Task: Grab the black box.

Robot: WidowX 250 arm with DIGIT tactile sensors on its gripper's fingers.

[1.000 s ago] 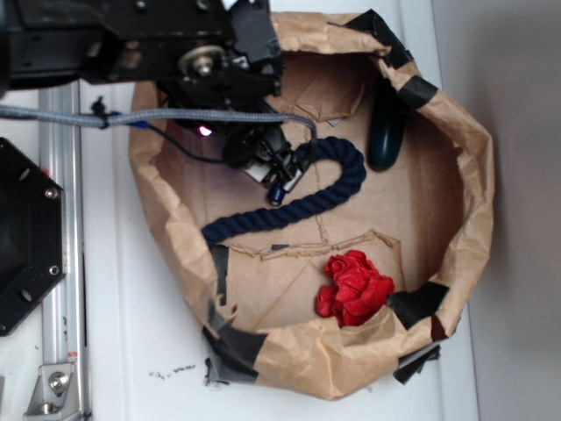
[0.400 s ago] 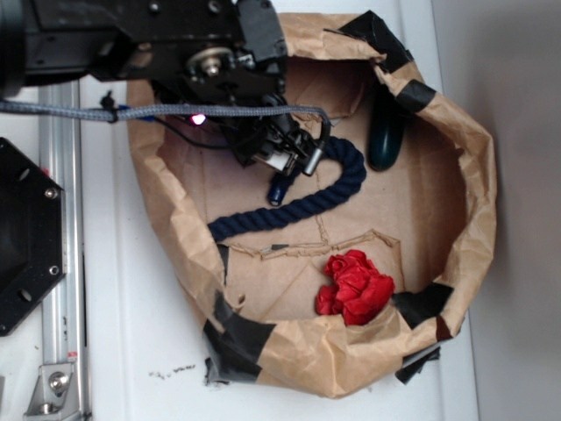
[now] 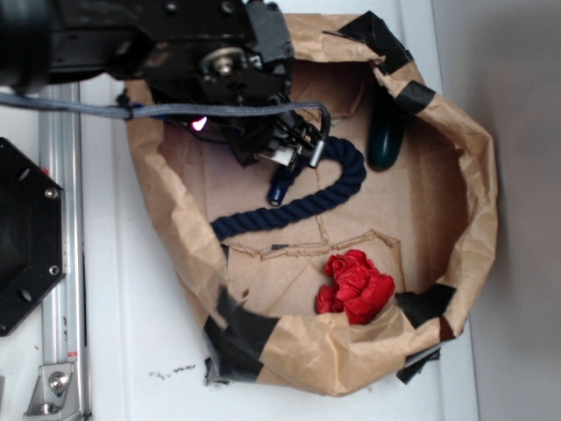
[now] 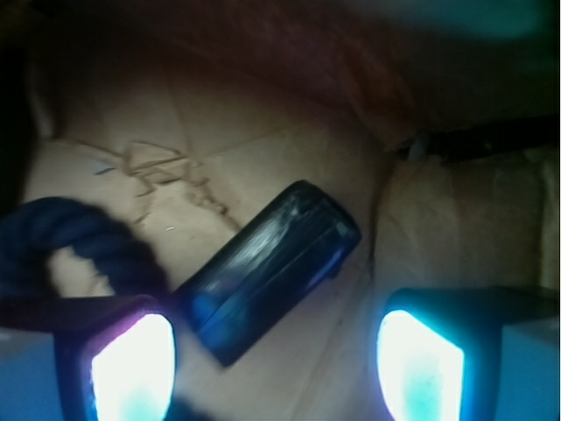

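The black box (image 4: pixel 267 267) is a small glossy block lying diagonally on the brown paper floor in the wrist view. Its lower end sits close to my left pad (image 4: pixel 131 368). My gripper (image 4: pixel 276 368) is open, and nothing is gripped between the lit pads. From the exterior view the box (image 3: pixel 279 188) lies beside the navy rope (image 3: pixel 337 189), just below my gripper (image 3: pixel 296 153). The arm covers the bag's upper left part.
A crumpled brown paper bag (image 3: pixel 465 175) with black tape patches forms a walled nest around everything. Inside are a dark green oval object (image 3: pixel 386 132) at the upper right and a red wad (image 3: pixel 355 287) near the front wall. A metal rail (image 3: pixel 61 263) runs along the left.
My gripper has shifted right and slightly toward the bag's back wall, now standing over the rope's bend above the box. The box, rope and wad stay put.
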